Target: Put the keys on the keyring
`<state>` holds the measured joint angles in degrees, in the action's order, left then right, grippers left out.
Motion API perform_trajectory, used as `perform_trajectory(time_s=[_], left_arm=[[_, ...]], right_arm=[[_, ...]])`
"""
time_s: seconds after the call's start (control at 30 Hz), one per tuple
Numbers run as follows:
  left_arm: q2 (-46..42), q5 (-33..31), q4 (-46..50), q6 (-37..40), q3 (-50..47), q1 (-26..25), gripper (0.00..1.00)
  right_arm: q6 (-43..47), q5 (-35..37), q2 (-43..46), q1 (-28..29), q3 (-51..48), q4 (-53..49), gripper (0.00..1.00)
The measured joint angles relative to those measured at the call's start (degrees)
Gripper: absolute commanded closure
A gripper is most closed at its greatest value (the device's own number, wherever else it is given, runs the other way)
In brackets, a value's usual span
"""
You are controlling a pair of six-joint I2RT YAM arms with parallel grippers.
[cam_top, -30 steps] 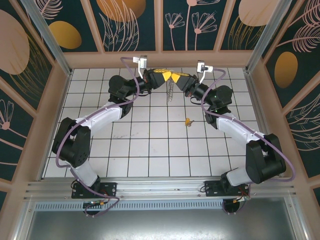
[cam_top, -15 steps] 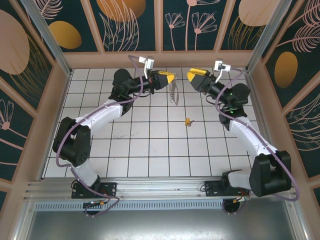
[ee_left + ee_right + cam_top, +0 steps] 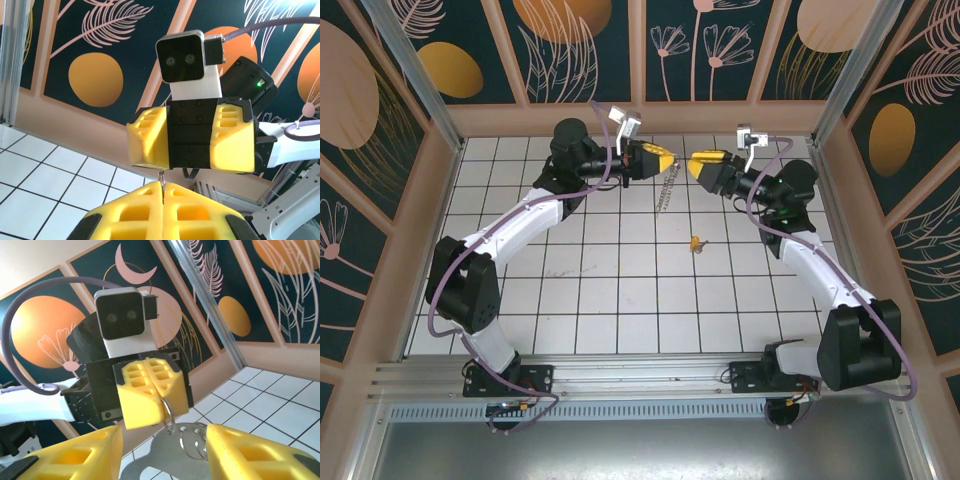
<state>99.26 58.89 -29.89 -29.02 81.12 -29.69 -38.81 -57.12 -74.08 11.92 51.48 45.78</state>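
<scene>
The keyring [image 3: 666,188], a thin metal loop with a grey plate and small rings, hangs from my left gripper [image 3: 660,158] above the far middle of the floor. In the left wrist view, my left gripper [image 3: 162,192] is shut on the keyring's wire [image 3: 162,179]. My right gripper [image 3: 702,163] faces it from the right, close but apart. In the right wrist view, my right gripper [image 3: 165,450] is open, and the keyring's grey plate [image 3: 170,460] hangs in front of the gap between its fingers. The small brass keys [image 3: 696,243] lie on the tiles below.
White tiled floor [image 3: 620,290] walled by patterned panels. The back wall [image 3: 640,118] is just behind both grippers. Both arms arch inward from the near rail [image 3: 640,375].
The right gripper let go of the keyring and opened, drew back to the right, then came back towards the left gripper. The left gripper stayed shut on the keyring and shifted slightly.
</scene>
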Motion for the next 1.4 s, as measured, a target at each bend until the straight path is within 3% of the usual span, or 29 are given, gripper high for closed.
perform_trajectory(time_s=[0.3,0.4,0.57,0.67,0.77,0.87,1.03,1.4], left_arm=[[0.0,1.0,1.0,0.5,0.0,0.0,1.00],[0.0,1.0,1.0,0.5,0.0,0.0,1.00],[0.0,1.3,1.0,0.5,0.0,0.0,1.00],[-0.1,1.1,1.0,0.5,0.0,0.0,0.96],[-0.2,0.0,1.0,0.5,-0.1,0.0,0.65],[-1.6,-2.8,0.1,0.3,-1.6,-0.1,0.53],[-5.2,-5.8,-3.9,-1.8,-5.8,0.4,0.55],[-5.3,-6.2,-18.6,-12.7,-8.7,0.5,0.63]], right_arm=[[0.6,0.0,-2.8,2.8,1.5,0.0,0.62],[0.7,0.0,-3.5,3.1,1.8,0.1,0.73],[0.8,0.1,-3.8,3.5,1.9,0.1,1.00],[1.1,0.2,-3.8,3.5,2.0,0.0,1.00],[1.2,0.5,-3.8,3.5,2.0,0.1,1.00],[0.8,0.5,-3.8,3.2,2.0,0.4,1.00],[-0.8,1.4,-3.8,2.4,2.0,2.8,1.00],[-7.5,6.6,-3.8,2.9,1.3,12.7,1.00]])
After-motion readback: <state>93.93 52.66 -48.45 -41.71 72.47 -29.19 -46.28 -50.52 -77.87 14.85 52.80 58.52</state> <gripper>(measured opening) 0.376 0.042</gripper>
